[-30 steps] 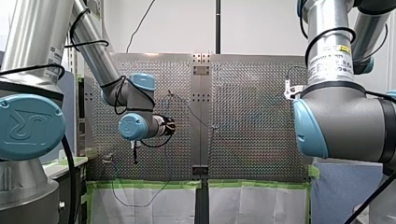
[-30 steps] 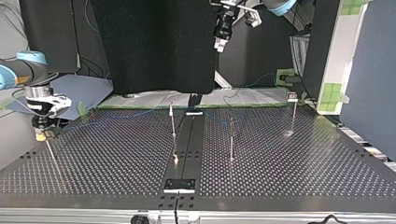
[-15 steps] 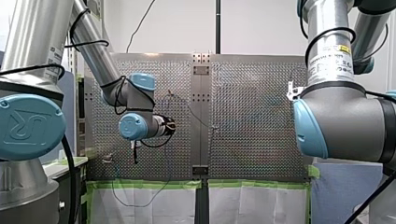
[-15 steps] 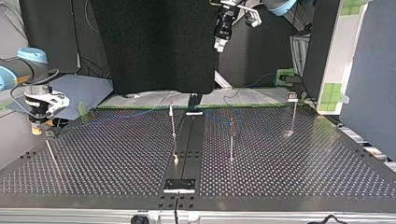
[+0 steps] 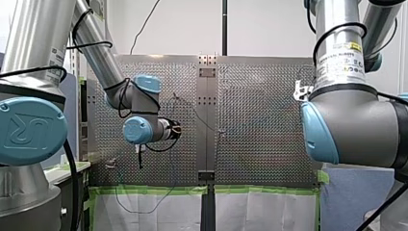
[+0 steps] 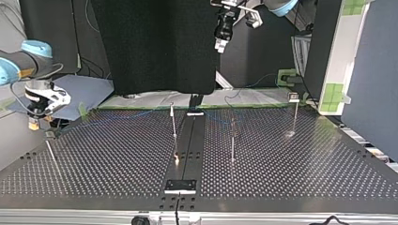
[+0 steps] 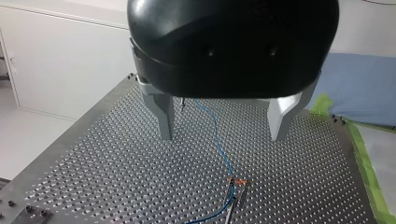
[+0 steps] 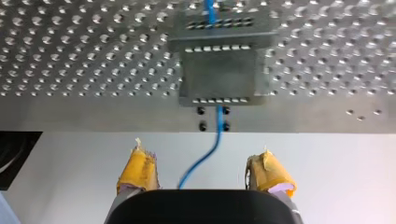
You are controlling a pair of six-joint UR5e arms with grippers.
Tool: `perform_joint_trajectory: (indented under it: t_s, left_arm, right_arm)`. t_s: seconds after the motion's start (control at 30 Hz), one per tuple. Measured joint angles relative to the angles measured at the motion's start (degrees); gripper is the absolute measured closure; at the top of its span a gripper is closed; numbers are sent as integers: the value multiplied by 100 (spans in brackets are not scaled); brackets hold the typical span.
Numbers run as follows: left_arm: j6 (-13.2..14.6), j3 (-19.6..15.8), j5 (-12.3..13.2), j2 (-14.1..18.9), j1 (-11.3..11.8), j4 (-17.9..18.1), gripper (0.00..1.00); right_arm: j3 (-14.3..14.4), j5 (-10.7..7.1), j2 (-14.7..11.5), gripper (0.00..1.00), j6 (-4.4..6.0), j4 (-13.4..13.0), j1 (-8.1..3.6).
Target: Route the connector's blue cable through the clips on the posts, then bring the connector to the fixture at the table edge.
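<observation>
My right jaws stand apart, the yellow pads (image 8: pixel 140 170) holding nothing; the blue cable (image 8: pixel 215 135) runs between them and on across the grey fixture (image 8: pixel 219 70) at the bench (image 8: pixel 93 56) edge, where I cannot make out the connector itself. My left jaws, with metal fingers (image 7: pixel 166 116), are apart too, high over the bench, and below them the cable passes an orange clip (image 7: pixel 237 181) on a post (image 7: pixel 232 205).

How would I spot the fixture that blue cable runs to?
Follow the perforated table to its edge, just ahead of my yellow-padded right gripper. The fixture is the square block there, darker than the plate around it, with the blue cable leading into it.
</observation>
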Motion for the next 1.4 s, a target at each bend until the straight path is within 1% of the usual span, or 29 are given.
perform_joint_trajectory:
  t_s: [0.1, 0.2, 0.33, 0.37, 0.5, 0.6, 0.7, 0.8, 0.9, 1.0, 1.07, 1.17, 1.23, 1.33, 1.4]
  left_arm:
    - [2, 8, -2, 0, 1, -12, 0]
    - [-10, 11, 0, 0, 0, -11, 0]
    - [-95, 36, 3, 0, 3, -18, 0]
    - [-117, 45, 2, 0, 3, -20, 0]
    - [-228, 107, -14, 0, 4, -42, 0]
    - [-297, 204, -93, 0, 2, -127, 0]
    - [-276, 339, -221, 2, 2, -257, 0]
    - [-186, 486, -367, 8, -15, -402, 0]
    - [-101, 631, -522, 8, -31, -556, 0]
    - [-82, 705, -671, 10, -37, -698, 0]
    - [-82, 722, -773, 10, -37, -754, 0]
    - [-82, 730, -908, 10, -34, -787, 0]
    - [-82, 730, -972, 10, -32, -794, 0]
    - [-76, 731, -998, 9, -37, -797, 0]
    - [-71, 732, -999, 9, -39, -798, 0]
  right_arm:
    - [145, 147, -145, 0, 6, -143, 71]
    - [296, 297, -296, 0, -20, -276, 149]
    - [491, 481, -492, 0, -112, -332, 274]
    - [554, 515, -553, 0, -138, -342, 327]
    - [766, 564, -766, 0, -189, -357, 528]
    - [925, 583, -881, 0, -229, -365, 685]
    - [1079, 599, -923, 0, -288, -374, 845]
    - [1174, 639, -935, 0, -317, -376, 998]
    - [1247, 741, -937, 0, -312, -381, 1145]
    - [1325, 875, -938, 0, -306, -420, 1298]
    - [1382, 932, -938, 0, -301, -479, 1407]
    - [1470, 970, -938, 0, -289, -595, 1555]
    - [1517, 982, -938, 0, -286, -679, 1646]
    - [1574, 1013, -933, 0, -277, -797, 1784]
    - [1603, 1083, -929, 0, -275, -842, 1889]
